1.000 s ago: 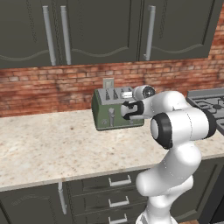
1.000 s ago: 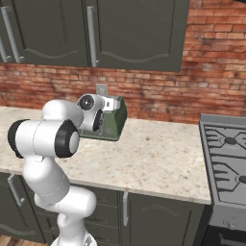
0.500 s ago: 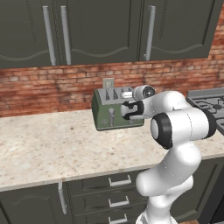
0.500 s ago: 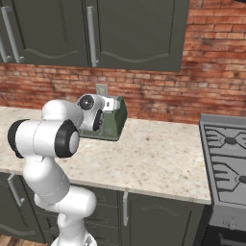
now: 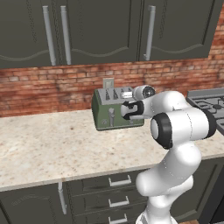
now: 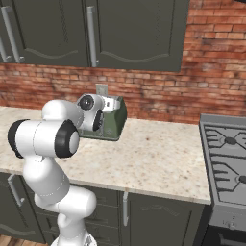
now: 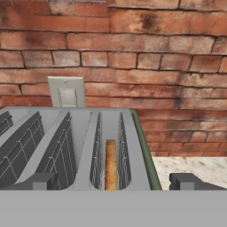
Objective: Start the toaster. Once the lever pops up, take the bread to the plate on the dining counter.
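Note:
The olive-green toaster (image 5: 114, 110) stands on the beige counter against the brick wall, its green side toward the right base view (image 6: 116, 120). My gripper (image 5: 127, 110) is pressed up to the right half of its front and covers the right-hand lever; the left-hand lever (image 5: 111, 117) is in plain sight. In the hand view my gripper (image 7: 114, 181) is open, its fingertips (image 7: 42, 181) wide apart just before the steel top (image 7: 84, 128). A golden-brown bread (image 7: 111, 170) slice sits deep in the rightmost slot. My gripper (image 6: 98, 121) holds nothing.
A wall outlet (image 5: 108, 83) sits in the brick behind the toaster. A gas stove (image 6: 226, 161) adjoins the counter to the right. Dark cabinets (image 5: 100, 30) hang overhead. Bare counter (image 5: 48, 148) spreads left of and in front of the toaster.

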Controlling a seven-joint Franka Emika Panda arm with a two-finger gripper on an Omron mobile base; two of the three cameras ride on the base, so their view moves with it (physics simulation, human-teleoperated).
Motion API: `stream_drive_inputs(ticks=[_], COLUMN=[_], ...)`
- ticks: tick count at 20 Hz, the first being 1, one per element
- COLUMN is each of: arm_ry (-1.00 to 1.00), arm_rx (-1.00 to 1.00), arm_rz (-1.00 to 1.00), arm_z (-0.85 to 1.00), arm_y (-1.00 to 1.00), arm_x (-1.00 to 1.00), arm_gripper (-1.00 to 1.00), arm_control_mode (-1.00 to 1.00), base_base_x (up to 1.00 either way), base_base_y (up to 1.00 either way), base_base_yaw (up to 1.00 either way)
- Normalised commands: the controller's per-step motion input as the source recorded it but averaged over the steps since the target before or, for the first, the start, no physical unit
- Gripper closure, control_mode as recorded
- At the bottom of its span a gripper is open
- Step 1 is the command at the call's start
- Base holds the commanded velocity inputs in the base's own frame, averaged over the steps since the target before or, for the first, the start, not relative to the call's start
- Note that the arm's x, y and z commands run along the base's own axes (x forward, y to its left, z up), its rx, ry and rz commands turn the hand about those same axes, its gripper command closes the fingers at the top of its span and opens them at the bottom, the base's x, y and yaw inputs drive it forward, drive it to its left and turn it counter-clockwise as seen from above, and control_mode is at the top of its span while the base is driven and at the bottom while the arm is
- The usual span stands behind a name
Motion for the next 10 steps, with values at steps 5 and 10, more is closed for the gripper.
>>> stream_drive_inputs(ticks=[5, 10], arm_ry=[0.0, 0.0], arm_rx=[0.0, 0.0], arm_rz=[0.0, 0.0], arm_z=[0.0, 0.0], arm_y=[0.0, 0.0], arm_x=[0.0, 0.0], arm_gripper=[-1.0, -1.0], arm_control_mode=[-1.0, -1.0], base_base_x=[0.0, 0.0], base_base_y=[0.0, 0.0], base_base_yaw=[0.0, 0.0])
